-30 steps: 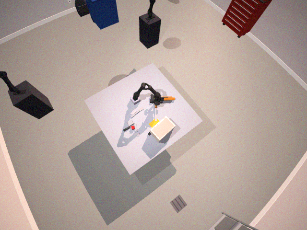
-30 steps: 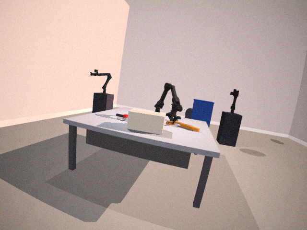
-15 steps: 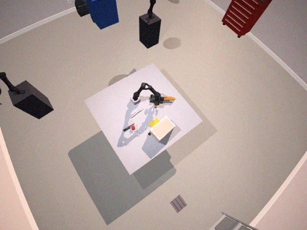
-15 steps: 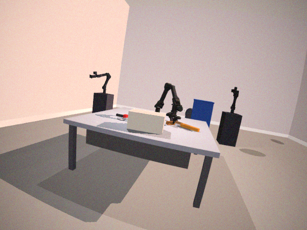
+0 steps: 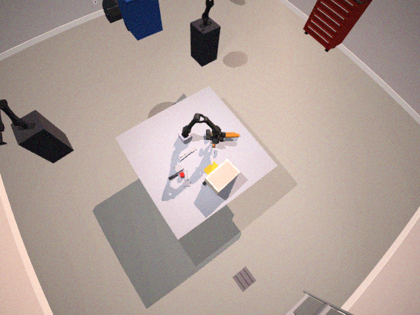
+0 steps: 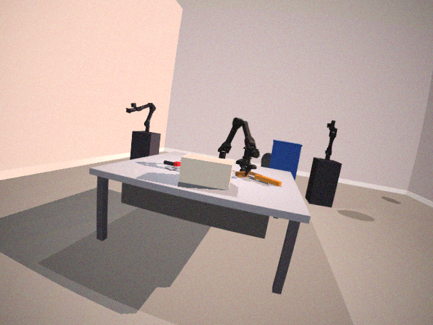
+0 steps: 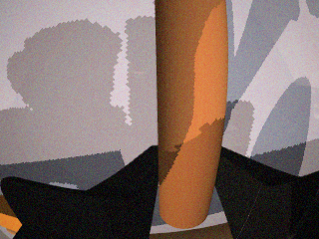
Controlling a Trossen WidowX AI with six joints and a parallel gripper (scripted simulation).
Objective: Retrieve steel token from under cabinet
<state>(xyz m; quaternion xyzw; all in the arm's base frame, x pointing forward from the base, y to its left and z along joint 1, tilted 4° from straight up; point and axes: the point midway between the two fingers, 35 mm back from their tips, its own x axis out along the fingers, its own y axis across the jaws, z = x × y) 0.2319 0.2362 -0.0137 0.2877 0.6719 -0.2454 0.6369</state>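
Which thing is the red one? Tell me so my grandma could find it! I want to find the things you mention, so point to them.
On the big pale table (image 5: 146, 142) (image 6: 139, 172), look past the cream box (image 5: 222, 175) (image 6: 206, 171) to the black stick. The small red block (image 5: 182, 174) (image 6: 177, 164) is beside it, the table's only red thing.

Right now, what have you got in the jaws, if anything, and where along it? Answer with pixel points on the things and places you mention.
An orange rounded handle (image 5: 213, 145) (image 6: 240, 173) (image 7: 191, 115), gripped close to its rounded end. Whatever tool it belongs to can't be told for certain.
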